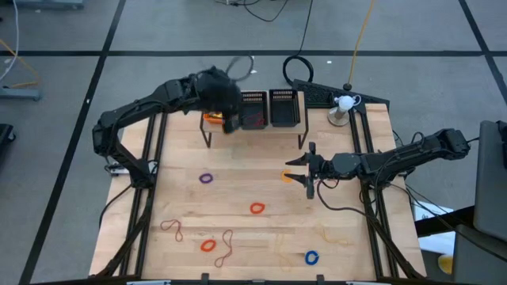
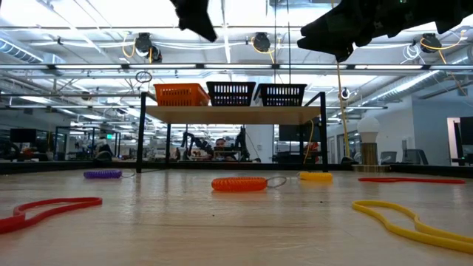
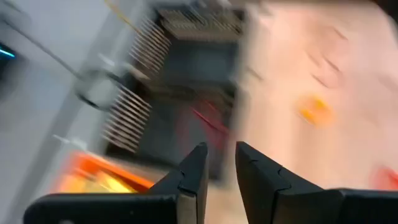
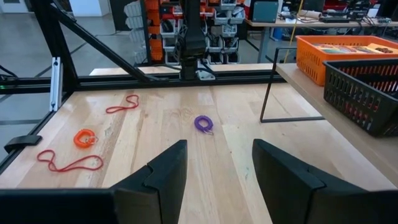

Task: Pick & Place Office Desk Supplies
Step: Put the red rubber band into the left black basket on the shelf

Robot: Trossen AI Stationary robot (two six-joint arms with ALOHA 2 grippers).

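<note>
Left arm over the raised shelf, right arm waiting mid-table.

I see the shelf [image 1: 255,131] carrying the orange bin [image 2: 181,94] and two black bins; my left gripper [image 3: 219,171] hovers there, jaws narrowly parted, empty. My right gripper [image 1: 307,170] stands partly open beside the yellow ring [image 1: 286,176]; the purple ring [image 4: 203,123] and red ring [image 1: 257,208] lie apart.

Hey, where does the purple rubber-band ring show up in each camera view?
High view: purple ring left of centre on the table.
Low view: purple ring far left, on the tabletop.
Left wrist view: cannot pick it out.
Right wrist view: purple ring mid-table, past the fingers.
Shared landmark: the orange bin on the shelf.
</note>
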